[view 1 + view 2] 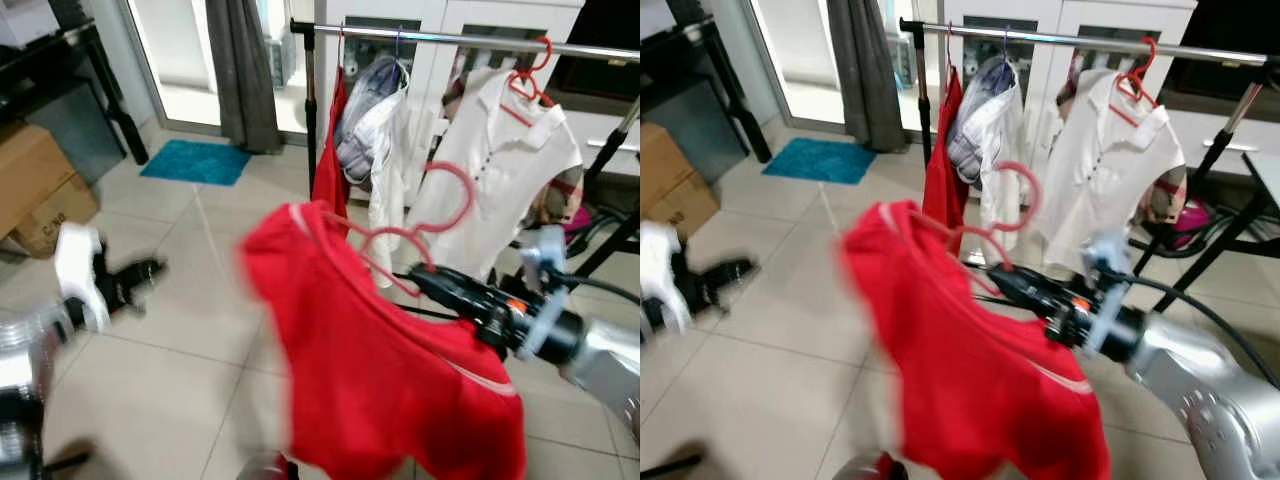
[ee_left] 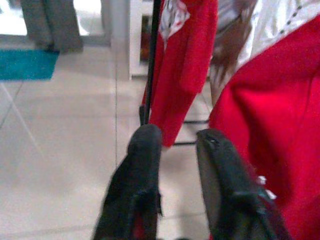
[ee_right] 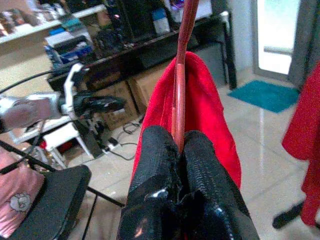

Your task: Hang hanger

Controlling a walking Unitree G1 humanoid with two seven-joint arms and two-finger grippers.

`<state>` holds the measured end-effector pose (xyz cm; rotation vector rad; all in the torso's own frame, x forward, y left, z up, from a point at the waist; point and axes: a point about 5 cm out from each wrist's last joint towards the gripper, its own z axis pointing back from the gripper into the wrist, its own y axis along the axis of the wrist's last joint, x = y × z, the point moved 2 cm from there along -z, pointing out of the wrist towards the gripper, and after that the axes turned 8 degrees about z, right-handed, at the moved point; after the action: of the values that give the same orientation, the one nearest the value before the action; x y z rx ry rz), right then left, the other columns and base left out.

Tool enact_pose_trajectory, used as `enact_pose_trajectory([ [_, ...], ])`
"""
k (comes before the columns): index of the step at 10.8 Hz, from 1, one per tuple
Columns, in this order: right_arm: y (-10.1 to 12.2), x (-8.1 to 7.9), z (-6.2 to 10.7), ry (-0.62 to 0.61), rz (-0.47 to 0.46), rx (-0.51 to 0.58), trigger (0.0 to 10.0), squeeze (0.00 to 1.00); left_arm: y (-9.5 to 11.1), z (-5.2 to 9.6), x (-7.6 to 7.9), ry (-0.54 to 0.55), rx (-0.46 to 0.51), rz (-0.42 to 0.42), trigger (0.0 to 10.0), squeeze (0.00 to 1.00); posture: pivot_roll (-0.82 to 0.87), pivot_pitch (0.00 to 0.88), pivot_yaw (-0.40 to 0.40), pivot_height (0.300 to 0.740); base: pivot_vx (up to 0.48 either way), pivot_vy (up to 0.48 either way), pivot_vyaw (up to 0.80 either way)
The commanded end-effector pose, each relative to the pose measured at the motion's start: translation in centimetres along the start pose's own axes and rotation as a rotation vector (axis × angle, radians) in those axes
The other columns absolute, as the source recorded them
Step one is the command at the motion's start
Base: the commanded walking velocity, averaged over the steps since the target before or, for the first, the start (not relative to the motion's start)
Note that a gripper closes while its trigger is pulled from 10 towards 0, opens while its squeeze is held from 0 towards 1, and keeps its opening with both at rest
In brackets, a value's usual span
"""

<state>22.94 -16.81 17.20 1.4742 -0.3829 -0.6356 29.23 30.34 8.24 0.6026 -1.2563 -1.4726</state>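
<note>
A pink-red plastic hanger (image 1: 420,235) sits in the air before the clothes rail (image 1: 470,40), its curved hook uppermost and pointing toward the hanging garments, still well below the bar. A bright red shirt (image 1: 385,370) hangs on it (blurred in both eye views), the collar near the hanger's neck and the body drooping down toward the tiled floor. The right gripper (image 1: 425,277) has its two black fingers pressed together on the hanger's thin stem just under the hook, as the right wrist view shows, with red cloth spreading behind the stem. The rail itself is a silver bar on a black upright.
</note>
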Motion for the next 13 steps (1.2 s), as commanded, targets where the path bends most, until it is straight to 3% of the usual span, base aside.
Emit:
enact_pose_trajectory([
  [1, 1.0, 0.0, -0.3, -0.051, 0.031, 0.038, 10.0, 0.0, 0.7, -0.5, 1.4, -0.027, 0.012, -0.037, 10.0, 1.0, 0.06, 0.002, 0.078, 0.723, 0.0, 0.0, 0.0],
  [2, 0.5, 0.3, -0.9, -0.125, 0.065, 0.032, 10.0, 0.0, 0.7, -1.1, 3.2, -0.053, 0.023, -0.076, 10.0, 0.0, 0.06, 0.006, 0.092, 0.723, 0.0, 0.0, 0.0],
  [3, -1.2, 2.6, -1.6, -0.422, 0.039, 0.009, 10.0, 0.0, 1.7, -2.6, 6.4, -0.001, 0.13, -0.121, 10.0, 0.0, 0.06, 0.004, 0.103, 0.723, 0.0, 0.0, 0.0],
  [4, -1.7, 2.8, -1.7, -0.496, 0.023, 0.012, 10.0, 0.0, 2.0, -3.0, 7.3, 0.013, 0.157, -0.132, 10.0, 0.0, 0.06, 0.0, 0.105, 0.723, 0.0, 0.0, 0.0],
  [5, -3.6, 3.4, -2.0, -0.703, 0.072, -0.053, 10.0, 0.0, 2.4, -3.9, 10.6, 0.008, 0.251, -0.171, 10.0, 0.0, 0.04, 0.018, 0.082, 0.723, 0.0, 0.0, 0.0],
  [6, -4.2, 3.5, -2.4, -0.736, 0.082, -0.079, 10.0, 0.0, 1.8, -4.0, 11.4, -0.003, 0.228, -0.181, 10.0, 0.0, 0.03, 0.019, 0.077, 0.723, 0.0, 0.0, 0.0],
  [7, -5.0, 3.8, -3.0, -0.77, 0.157, -0.138, 10.0, 0.0, 0.4, -4.1, 12.9, -0.021, 0.19, -0.213, 10.0, 0.0, 0.04, 0.016, 0.061, 0.723, 0.0, 0.0, 0.0],
  [9, -5.8, 4.0, -3.8, -0.78, 0.174, -0.182, 10.0, 0.0, 0.0, -4.3, 13.7, 0.009, 0.194, -0.169, 10.0, 0.0, 0.05, 0.016, 0.022, 0.723, 0.279, 0.0, 0.0],
  [11, -5.9, 2.9, -5.6, -0.761, 0.158, -0.133, 10.0, 0.0, 0.8, -4.8, 15.0, 0.007, 0.223, -0.18, 10.0, 0.0, 0.07, 0.014, 0.004, 0.723, 0.377, 0.0, 0.0],
  [13, -5.9, 3.2, -5.5, -0.802, 0.106, -0.087, 10.0, 0.0, 0.7, -4.7, 15.5, -0.012, 0.206, -0.217, 10.0, 0.0, 0.07, 0.0, 0.021, 0.723, 0.407, 0.0, 0.0],
])
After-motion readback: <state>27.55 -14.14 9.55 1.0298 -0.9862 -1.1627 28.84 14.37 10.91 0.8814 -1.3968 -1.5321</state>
